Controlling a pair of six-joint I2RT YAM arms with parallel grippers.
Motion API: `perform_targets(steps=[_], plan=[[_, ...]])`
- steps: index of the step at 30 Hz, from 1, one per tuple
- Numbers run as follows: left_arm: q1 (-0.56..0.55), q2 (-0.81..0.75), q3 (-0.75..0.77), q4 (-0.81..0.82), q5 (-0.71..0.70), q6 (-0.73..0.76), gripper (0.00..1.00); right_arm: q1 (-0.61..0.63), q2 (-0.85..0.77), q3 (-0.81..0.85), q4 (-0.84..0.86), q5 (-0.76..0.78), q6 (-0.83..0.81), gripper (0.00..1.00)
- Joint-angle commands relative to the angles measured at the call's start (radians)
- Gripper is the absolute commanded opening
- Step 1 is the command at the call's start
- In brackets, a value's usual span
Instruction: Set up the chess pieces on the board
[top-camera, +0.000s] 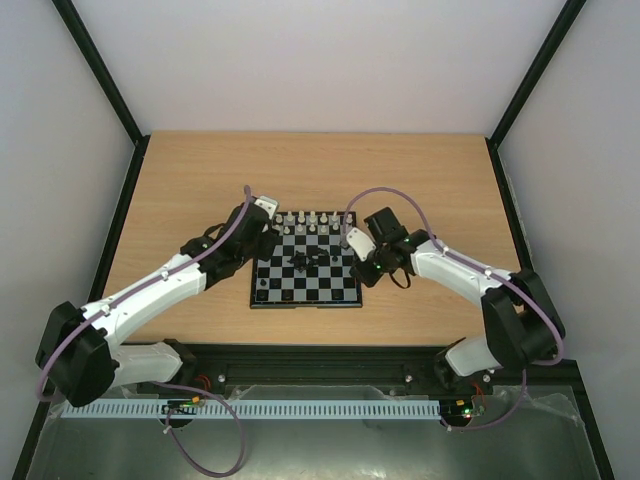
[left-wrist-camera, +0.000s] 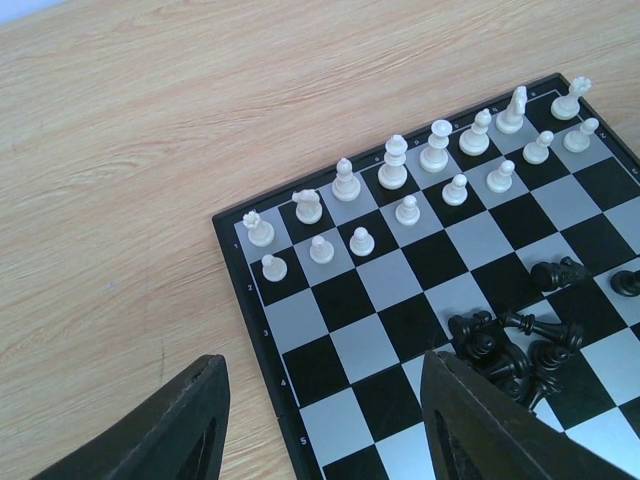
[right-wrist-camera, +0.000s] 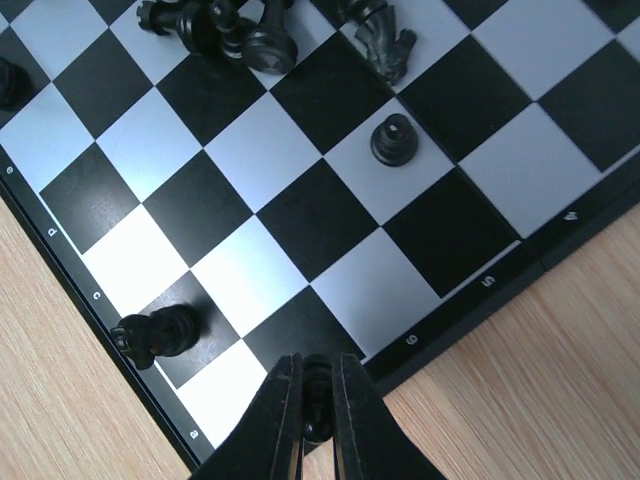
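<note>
Sixteen white chessmen (left-wrist-camera: 394, 163) stand in two full rows along the far edge of the board (left-wrist-camera: 390, 278). The rooks are at the ends, the knights, bishops and two tall pieces stand between them, and eight pawns (left-wrist-camera: 407, 209) line up just in front. Most of the black chessmen (left-wrist-camera: 510, 350) lie tumbled in a heap near the middle of the board, touching one another. A stray black piece (left-wrist-camera: 558, 272) lies on its side just beside the heap.

The left hand (left-wrist-camera: 320, 430) is released, its fingers wide apart with nothing between them. It hangs over the board's left edge near the white rows, one finger above the light wooden worktop (left-wrist-camera: 150, 150) and the other above the squares.

The right hand (right-wrist-camera: 317, 370) is clenched on a small black chessman (right-wrist-camera: 316, 405), pinched between the two fingertips. It is too dark and too hidden to name with certainty. The hand holds it over the board's rim, where the dark border meets the worktop, at the right side of the board in the top view.

A lone black pawn (right-wrist-camera: 394, 140) stands upright on a pale square near that hand. A black knight (right-wrist-camera: 158, 335) sits on a dark square in the edge row, right beside the border. A black knight (right-wrist-camera: 385, 40) lies toppled at the fringe of the heap.
</note>
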Motion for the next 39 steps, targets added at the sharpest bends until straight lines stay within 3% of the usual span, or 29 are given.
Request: perform_targets(steps=[1, 22, 31, 39], plan=[[0.01, 0.01, 0.011, -0.004, -0.004, -0.005, 0.54, 0.031, 0.042, 0.0, 0.011, -0.013, -0.013, 0.06], [0.011, 0.013, 0.011, -0.007, 0.004, -0.005, 0.55, 0.09, 0.113, 0.0, 0.011, 0.085, -0.018, 0.07], [0.011, 0.015, 0.012, -0.008, 0.007, -0.005, 0.55, 0.091, 0.115, 0.022, -0.008, 0.085, 0.003, 0.24], [0.011, 0.019, 0.014, -0.009, 0.011, -0.005, 0.55, 0.083, 0.08, 0.153, -0.07, 0.111, 0.013, 0.31]])
